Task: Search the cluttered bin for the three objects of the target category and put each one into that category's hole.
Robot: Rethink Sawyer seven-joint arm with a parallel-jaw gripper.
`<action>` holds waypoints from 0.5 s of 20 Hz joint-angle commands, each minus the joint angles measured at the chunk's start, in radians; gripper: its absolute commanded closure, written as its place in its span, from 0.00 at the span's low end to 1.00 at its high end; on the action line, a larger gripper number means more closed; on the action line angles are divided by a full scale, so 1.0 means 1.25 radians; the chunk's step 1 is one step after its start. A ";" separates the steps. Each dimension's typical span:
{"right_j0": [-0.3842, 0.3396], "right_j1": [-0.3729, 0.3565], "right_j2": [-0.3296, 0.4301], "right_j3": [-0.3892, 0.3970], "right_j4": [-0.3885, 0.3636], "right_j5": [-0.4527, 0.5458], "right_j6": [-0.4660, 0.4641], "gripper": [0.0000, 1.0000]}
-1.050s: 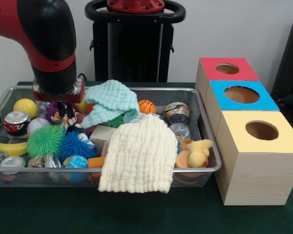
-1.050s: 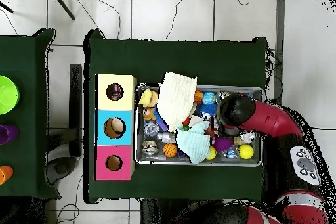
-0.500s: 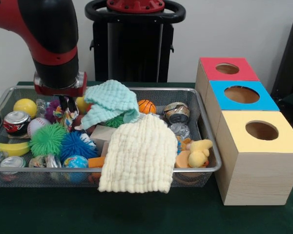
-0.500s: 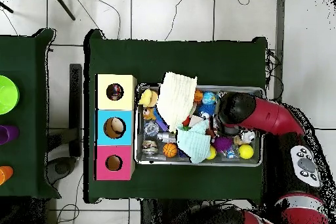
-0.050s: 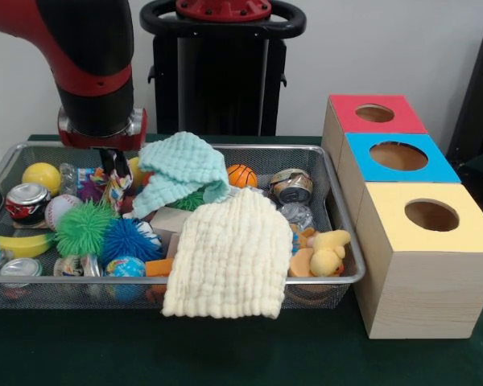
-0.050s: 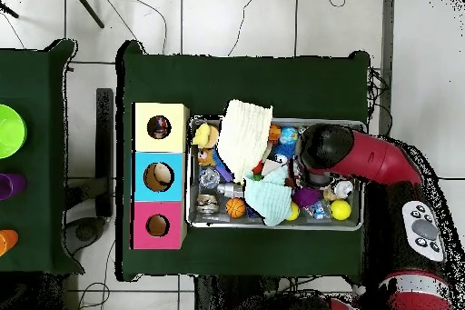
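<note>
I judged the picking step was in hand: the gripper (image 5: 113, 178) hung over the bin (image 5: 322, 173), its jaws closed on a small multicoloured toy (image 5: 117, 186). Next I must carry it to the right box hole (image 5: 398, 155).

No text, brand, number or sign can be read in either view. The cans in the wire bin (image 5: 338, 277) carry printed colour, such as the red-and-white can (image 5: 26, 202) at the bin's left end and the crushed can (image 5: 291, 185) near its right end, but their print is too small to make out. The three coloured boxes (image 5: 410, 233) beside the bin bear no lettering.
</note>
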 commanded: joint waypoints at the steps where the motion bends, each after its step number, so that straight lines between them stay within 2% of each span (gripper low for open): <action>1: 0.004 -0.021 0.035 -0.009 0.025 0.091 0.065 1.00; 10: 0.012 -0.046 0.032 -0.003 0.030 0.108 0.070 1.00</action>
